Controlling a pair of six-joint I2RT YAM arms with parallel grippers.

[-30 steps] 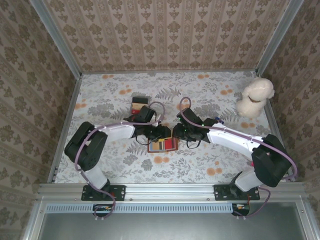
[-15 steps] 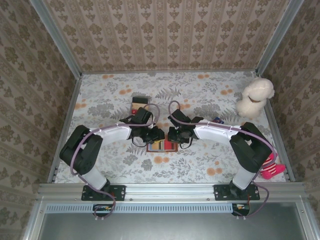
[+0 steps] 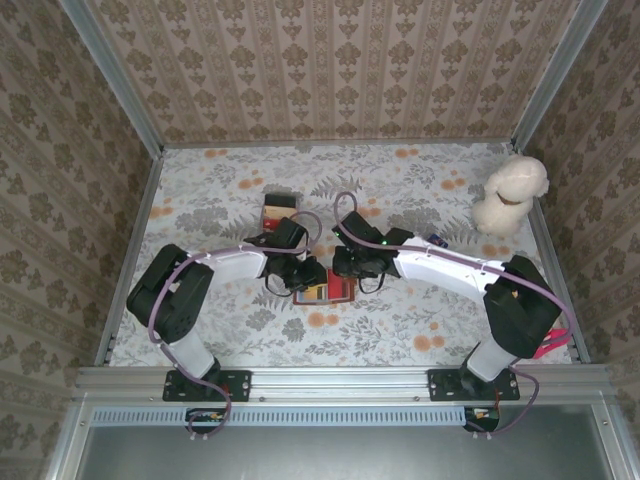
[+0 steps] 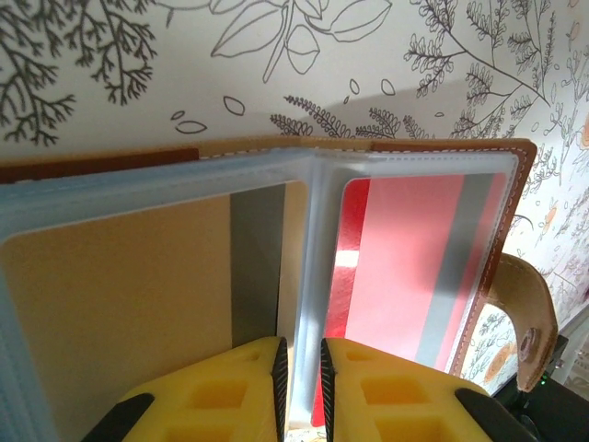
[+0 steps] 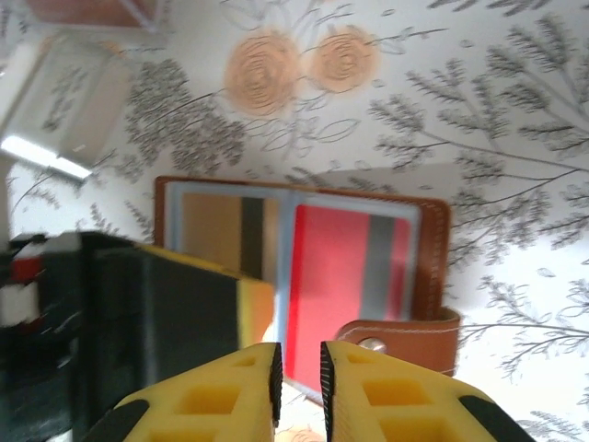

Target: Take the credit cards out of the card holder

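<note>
narrower than before: left end effector point(image 4: 301, 354) tight on card holder point(image 4: 92, 166) sleeve edge; right end effector point(image 5: 296, 364) unclear

brown card holder point(image 5: 434, 262), red card point(image 5: 331, 276) and tan card point(image 5: 207, 230) each grey-striped, grey-leaf, orange-flower table cover point(image 5: 515, 138)

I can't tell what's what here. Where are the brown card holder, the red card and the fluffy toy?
card holder point(image 5: 434, 258): right wrist view, its right leather edge.
red card point(image 5: 327, 285): right wrist view, its red face.
fluffy toy point(image 3: 511, 193): top view, its body.
</note>
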